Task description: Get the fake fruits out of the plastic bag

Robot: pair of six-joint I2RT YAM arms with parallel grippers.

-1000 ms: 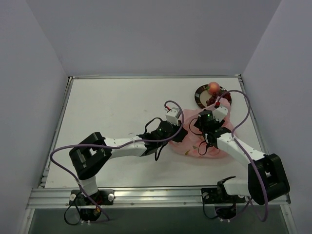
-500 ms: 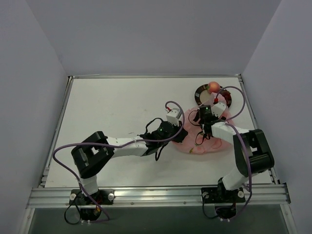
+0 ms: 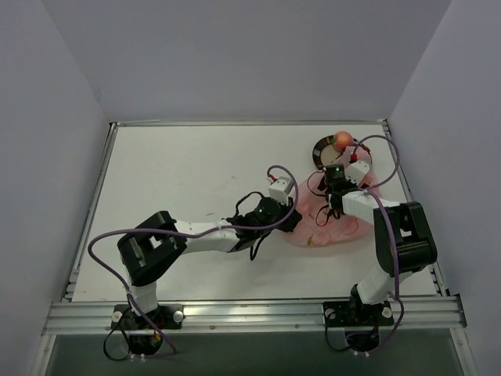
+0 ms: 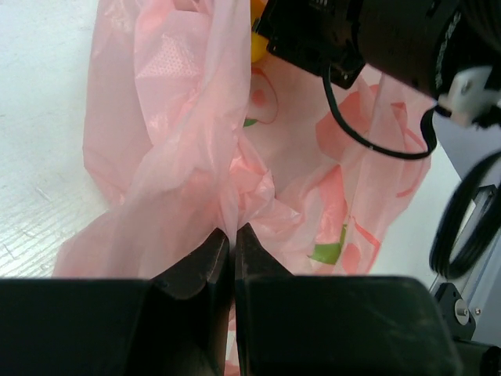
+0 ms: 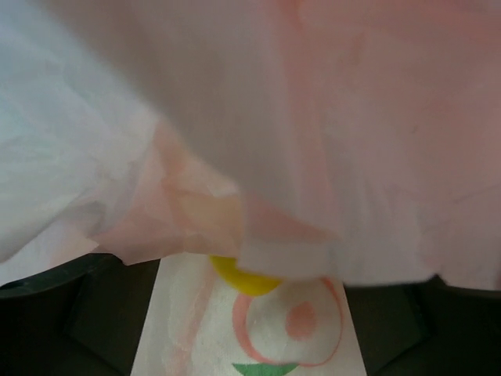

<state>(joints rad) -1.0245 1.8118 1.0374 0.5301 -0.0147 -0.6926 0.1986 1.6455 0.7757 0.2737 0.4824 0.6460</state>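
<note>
Reaching step: left gripper (image 4: 229, 249) pinches bag (image 4: 176, 149); right gripper (image 5: 249, 333), jaws spread, must advance and close on yellow fruit (image 5: 244, 280).

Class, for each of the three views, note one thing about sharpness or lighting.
Top external view: even light, sharp, only faint shadows on the table. Left wrist view: the plastic bag is crisp, the left claw dark in the foreground. Right wrist view: bag film near the lens is blurred and pale; a yellow fruit shows as a soft sliver.
</note>
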